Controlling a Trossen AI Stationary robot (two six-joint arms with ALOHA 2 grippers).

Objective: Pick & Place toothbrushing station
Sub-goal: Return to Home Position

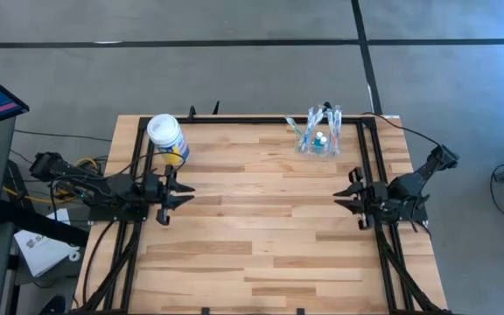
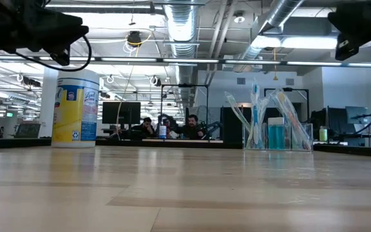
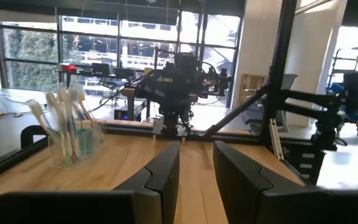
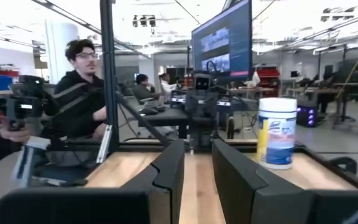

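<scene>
The toothbrushing station (image 1: 319, 140) is a small clear plastic cup holding several toothbrushes. It stands upright on its base at the table's far right. It also shows in the low view (image 2: 277, 132) and the left wrist view (image 3: 70, 137). My left gripper (image 1: 185, 194) hovers open and empty at the table's left edge. My right gripper (image 1: 343, 199) hovers open and empty at the right edge, nearer than the cup. Both point toward the table's middle.
A white-lidded yellow-and-blue canister (image 1: 167, 138) stands at the far left of the wooden table (image 1: 261, 236). Black frame rails (image 1: 138, 166) run along the table's left, right and far edges. People sit in the room beyond the table.
</scene>
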